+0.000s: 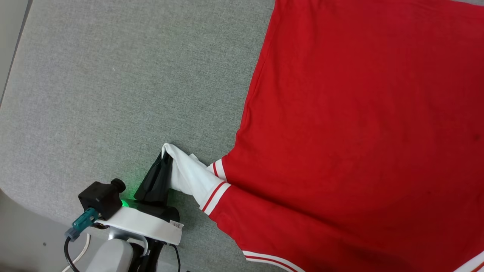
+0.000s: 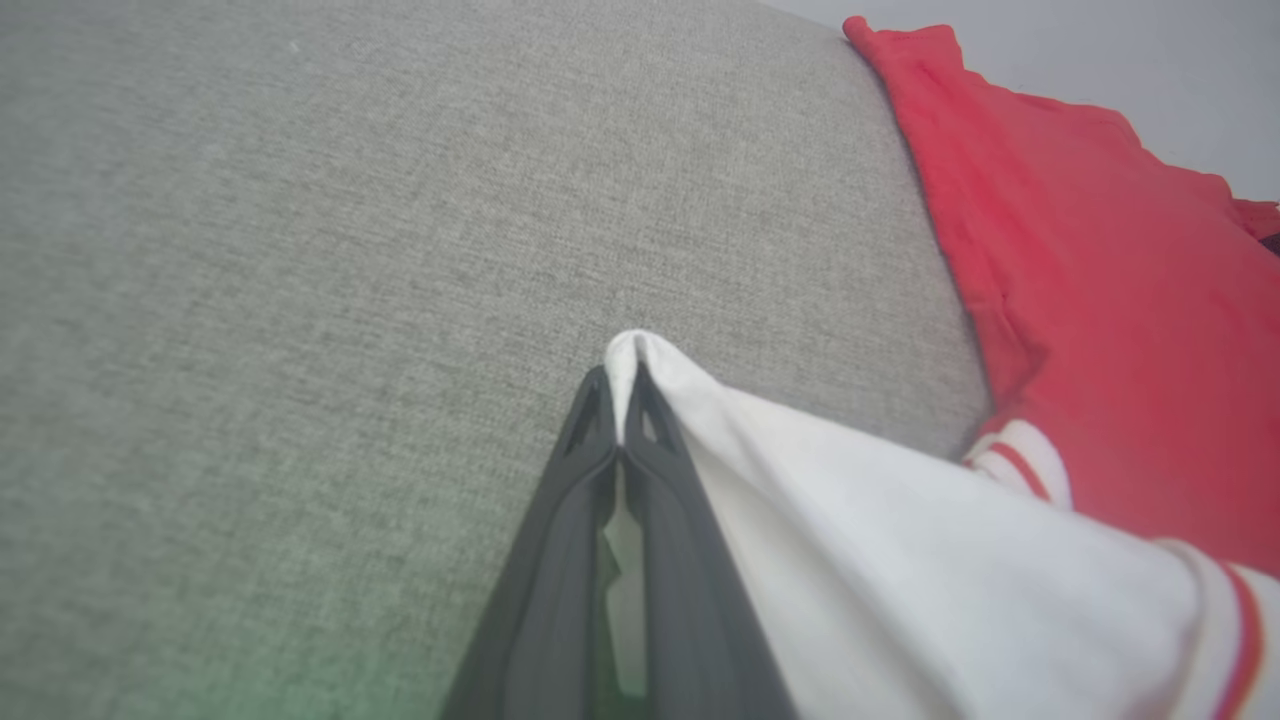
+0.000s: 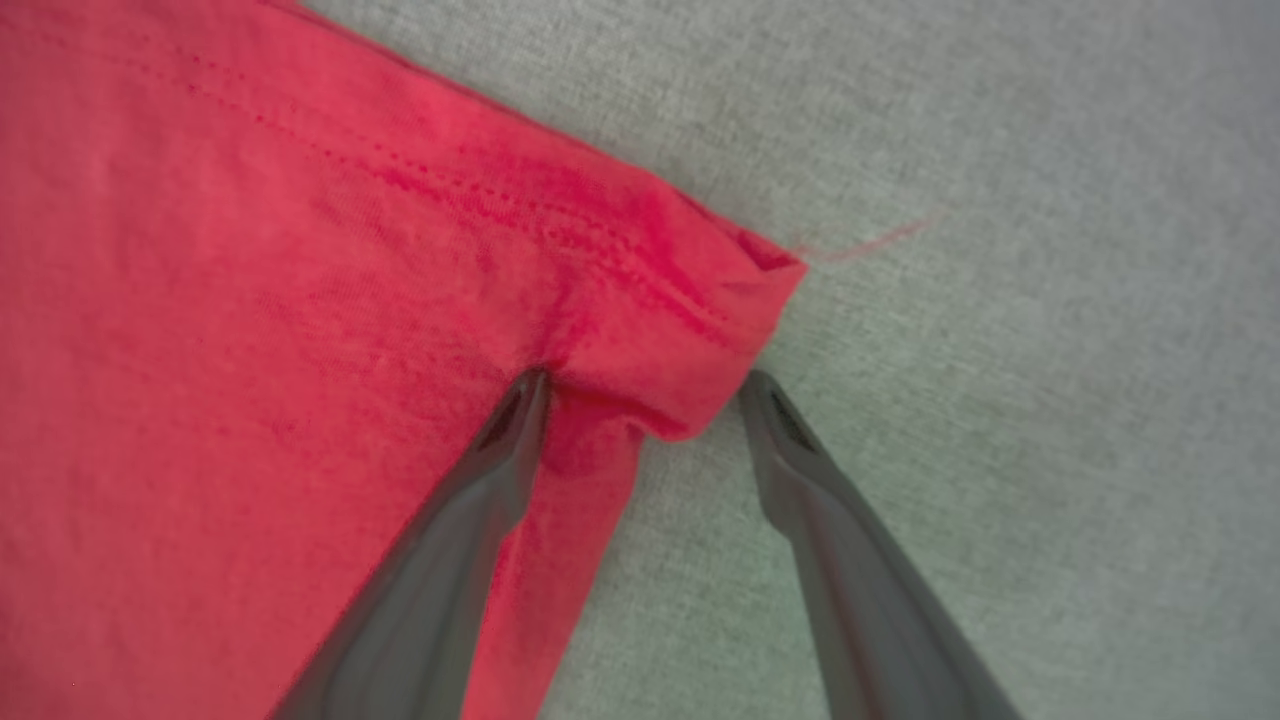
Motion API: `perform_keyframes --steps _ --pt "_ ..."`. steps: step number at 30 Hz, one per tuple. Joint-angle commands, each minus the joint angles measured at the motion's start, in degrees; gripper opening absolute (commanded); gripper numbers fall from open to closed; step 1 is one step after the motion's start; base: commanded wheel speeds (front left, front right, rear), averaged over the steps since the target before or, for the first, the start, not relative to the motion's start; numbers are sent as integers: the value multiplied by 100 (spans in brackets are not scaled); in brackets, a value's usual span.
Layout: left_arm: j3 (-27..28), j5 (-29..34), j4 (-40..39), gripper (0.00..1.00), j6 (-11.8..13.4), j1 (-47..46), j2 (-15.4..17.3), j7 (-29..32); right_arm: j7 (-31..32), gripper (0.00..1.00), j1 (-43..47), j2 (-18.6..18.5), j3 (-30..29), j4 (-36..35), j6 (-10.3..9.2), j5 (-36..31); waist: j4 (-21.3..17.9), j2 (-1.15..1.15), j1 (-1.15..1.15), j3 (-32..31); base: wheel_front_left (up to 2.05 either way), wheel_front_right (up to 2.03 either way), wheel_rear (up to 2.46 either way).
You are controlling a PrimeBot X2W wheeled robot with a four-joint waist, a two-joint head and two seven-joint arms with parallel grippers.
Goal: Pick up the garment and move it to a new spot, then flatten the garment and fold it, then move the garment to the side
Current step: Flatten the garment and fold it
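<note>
At the near edge of the grey counter (image 1: 113, 75), the left gripper (image 1: 163, 155) has its fingers pressed together on the tip of one white sleeve (image 1: 191, 177). The sleeve belongs to the single garment (image 1: 359, 113), which lies flat over the counter's right side. Bare counter stretches left to its rounded edge. At the far end, the right gripper (image 3: 645, 385) has its fingers spread, straddling one red hem corner (image 3: 740, 270).

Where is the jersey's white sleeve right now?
In the head view the white sleeve stretches across lower centre over the grey surface, left of the jersey's red body, its tip pinched in the shut left pincer.
</note>
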Motion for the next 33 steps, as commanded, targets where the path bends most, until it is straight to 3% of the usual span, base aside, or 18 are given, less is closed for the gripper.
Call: perform_keyframes --steps 1,3,8,13,19,25,33 --pt "24 25 48 0 -22 -48 -25 2 109 100 494 104 85 292 -5 -7 5 0 1 20 0 0 0" --pt "43 72 83 0 -55 -81 -51 2 52 0 464 74 53 251 -5 -75 2 0 1 31 0 0 0" --pt "141 152 181 0 -115 -60 -72 3 -331 0 212 82 -45 112 -5 -34 -72 0 1 -114 0 0 0" --pt "226 128 202 0 -144 119 -118 2 -1252 0 -9 259 -145 -15 -5 224 -247 0 1 -483 0 0 0" --pt "298 242 177 0 -99 366 11 0 -1964 0 346 52 136 -153 -5 603 -494 0 1 -1075 0 0 0" --pt "368 223 124 0 73 762 145 106 -2484 0 1258 -346 359 -570 -5 1139 -766 0 1 -1724 0 0 0" --pt "512 98 12 0 309 1372 254 184 -2649 0 3048 -789 410 -1240 -6 1672 -1163 0 1 -2351 0 0 0"
